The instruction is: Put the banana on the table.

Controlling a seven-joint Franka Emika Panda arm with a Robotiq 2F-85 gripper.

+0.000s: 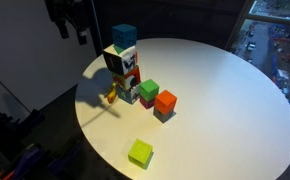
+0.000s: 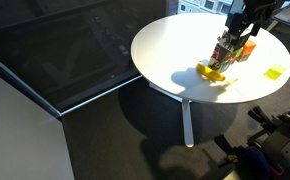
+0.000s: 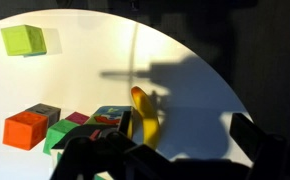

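The banana (image 3: 145,115) is small, curved and yellow. It lies flat on the white round table (image 3: 185,50), next to a stack of blocks. It also shows in both exterior views (image 1: 112,95) (image 2: 211,72), near the table's edge. My gripper (image 3: 170,150) is open and empty, and its dark fingers stand apart high above the table. In both exterior views the gripper (image 1: 73,32) (image 2: 243,20) hangs well above the table, clear of the banana. The gripper's shadow falls across the banana.
A stack of printed blocks with a teal block on top (image 1: 124,38) stands beside the banana. A green cube (image 1: 148,90) and an orange cube (image 1: 165,101) sit next to it. A yellow-green cube (image 1: 140,153) lies apart near the edge. The floor below is dark.
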